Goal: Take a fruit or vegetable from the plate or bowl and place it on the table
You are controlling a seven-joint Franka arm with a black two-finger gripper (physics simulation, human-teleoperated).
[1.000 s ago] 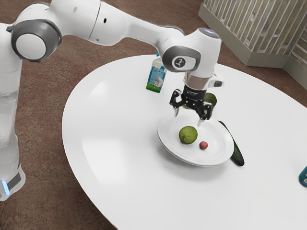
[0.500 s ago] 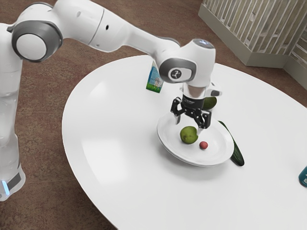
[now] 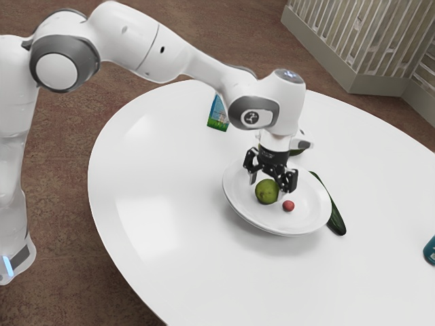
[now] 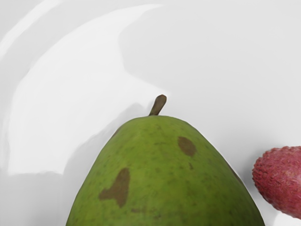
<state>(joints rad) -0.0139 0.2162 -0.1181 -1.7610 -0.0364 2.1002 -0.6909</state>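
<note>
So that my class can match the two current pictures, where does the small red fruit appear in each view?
Exterior view: the small red fruit lies in the white dish, on the exterior view's right of the green pear.
Wrist view: it is beside the pear, partly cut off by the picture's edge.
Shared landmark: the pear, larger than the red fruit; its brown stem is plain in the wrist view.

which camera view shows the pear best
The wrist view: the pear is close there, its stem and brown spots easy to make out, though cut off at the edge. The exterior view shows it smaller, on the plate beside the red fruit.
</note>
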